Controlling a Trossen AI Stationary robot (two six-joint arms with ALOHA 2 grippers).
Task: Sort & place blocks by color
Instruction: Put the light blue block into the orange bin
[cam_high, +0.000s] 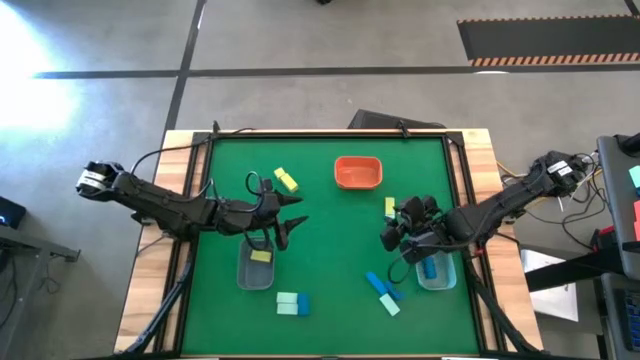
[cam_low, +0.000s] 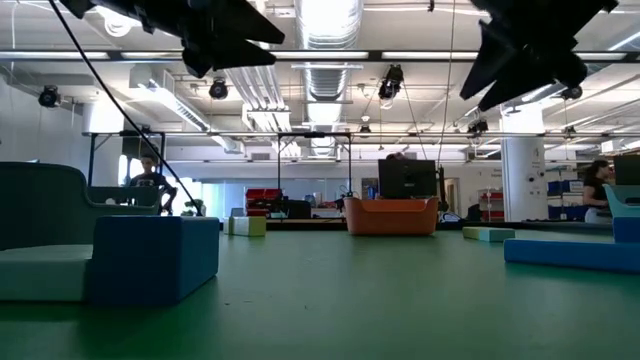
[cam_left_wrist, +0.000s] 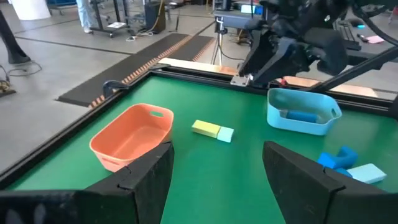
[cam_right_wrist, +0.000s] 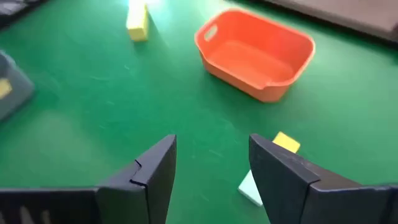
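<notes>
While both arms hang over mid-counter, the green counter (cam_high: 330, 215) has open room at its centre and along the near edge; black rails run down both sides.

Orange tray (cam_high: 357, 172) sits near the far edge, empty as far as I can see. Left bin (cam_high: 256, 268) holds one yellow block (cam_high: 261, 256); right bin (cam_high: 436, 270) holds a blue block (cam_high: 430, 269). Nothing stands between either pincer and the loose blocks.

Left pincer (cam_high: 290, 228) is just beyond the left bin, fingers apart, holding nothing. Right pincer (cam_right_wrist: 211, 168) is beside the right bin, fingers also apart and empty; a yellow-and-mint pair (cam_right_wrist: 273, 165) lies on the counter just ahead of its tips, not touched.

Other loose blocks: yellow pair (cam_high: 286, 180) left of the tray, mint-and-blue pair (cam_high: 292, 303) near the front edge, blue-and-mint cluster (cam_high: 382, 291) front right.
</notes>
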